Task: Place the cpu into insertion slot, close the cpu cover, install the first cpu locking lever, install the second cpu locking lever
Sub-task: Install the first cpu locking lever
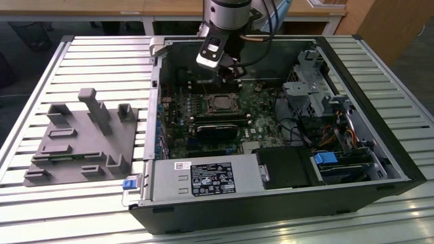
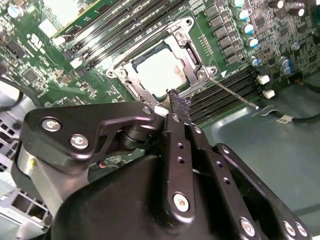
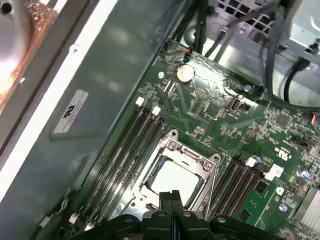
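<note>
Gripper (image 2: 177, 101) fingers pressed together, nothing pinched between them, seen in both wrist views. The arm comes in from 12 o'clock in the exterior view and hangs over the far end of the open computer case (image 1: 397, 152).

The cpu (image 2: 159, 70) sits in the socket (image 3: 150, 170), pale square face up. The cover (image 2: 190, 47) lies flat over it and the cpu face shows through the window. In the exterior view the cpu is at about 6 o'clock from the gripper, near it and lower down on the green board. In both wrist views the closed fingertips (image 3: 169, 196) hang right at one edge of the cover; can't tell whether they touch it.

A thin silver lever (image 2: 232, 91) sticks out from one corner of the cover and angles away across the memory slots (image 3: 132, 145) rather than lying along the frame edge. More memory slots flank the socket on the opposite side. A coin battery (image 3: 185, 73) lies on the board well apart from the socket.

In the exterior view a black part (image 1: 217, 133) sits at 6 o'clock of the socket, beyond the memory slots between them. The power supply (image 1: 203, 178) is at the case's 6 o'clock edge. A grey fixture (image 1: 81, 142) lies on the slatted table (image 1: 101, 56) at 9 o'clock of the case, apart from it.
</note>
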`<state>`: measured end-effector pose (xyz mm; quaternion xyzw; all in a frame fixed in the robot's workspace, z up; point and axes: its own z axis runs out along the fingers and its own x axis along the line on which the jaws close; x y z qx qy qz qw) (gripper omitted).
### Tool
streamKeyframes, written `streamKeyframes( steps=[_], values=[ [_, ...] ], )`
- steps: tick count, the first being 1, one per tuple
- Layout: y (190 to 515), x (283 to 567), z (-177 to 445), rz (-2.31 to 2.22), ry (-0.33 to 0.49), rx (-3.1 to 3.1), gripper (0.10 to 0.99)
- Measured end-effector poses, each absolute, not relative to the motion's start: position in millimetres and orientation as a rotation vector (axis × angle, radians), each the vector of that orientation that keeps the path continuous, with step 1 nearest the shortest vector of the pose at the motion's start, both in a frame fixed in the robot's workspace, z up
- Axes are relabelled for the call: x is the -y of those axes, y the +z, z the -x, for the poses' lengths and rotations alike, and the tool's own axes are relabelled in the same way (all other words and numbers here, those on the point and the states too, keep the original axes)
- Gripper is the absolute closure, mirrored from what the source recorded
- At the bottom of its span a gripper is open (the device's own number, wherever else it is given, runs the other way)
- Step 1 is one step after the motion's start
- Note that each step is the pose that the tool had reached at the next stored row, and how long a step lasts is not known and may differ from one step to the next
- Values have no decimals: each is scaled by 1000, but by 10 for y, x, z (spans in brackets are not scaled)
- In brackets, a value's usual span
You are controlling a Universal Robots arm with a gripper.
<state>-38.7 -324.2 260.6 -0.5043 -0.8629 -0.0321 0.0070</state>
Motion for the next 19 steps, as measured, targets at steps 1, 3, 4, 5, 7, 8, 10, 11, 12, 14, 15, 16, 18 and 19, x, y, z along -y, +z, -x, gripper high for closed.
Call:
streamKeyframes(
  steps=[1,3,4,5,7,8,10,11,12,14,15,16,18,19],
  values=[
    [2606,3242,387,1534,-100,2723,965],
    [2606,3242,387,1497,-100,2742,965],
    [2606,3242,387,1477,-99,2752,965],
    [2606,3242,387,1459,-99,2762,965],
    [2606,3242,387,1421,-99,2780,965],
    [2606,3242,387,1403,-99,2789,965],
    [2606,3242,387,1360,-98,2809,965],
    [2605,3242,387,1336,-98,2820,965],
    [2605,3242,387,1313,-98,2830,965],
    [2605,3242,387,1269,-97,2849,965],
    [2605,3242,387,1249,-97,2858,965],
    [2605,3242,387,1231,-97,2865,965],
    [2603,3242,390,1216,-97,2871,965],
    [2601,3242,393,1207,-97,2874,965]
  ],
)
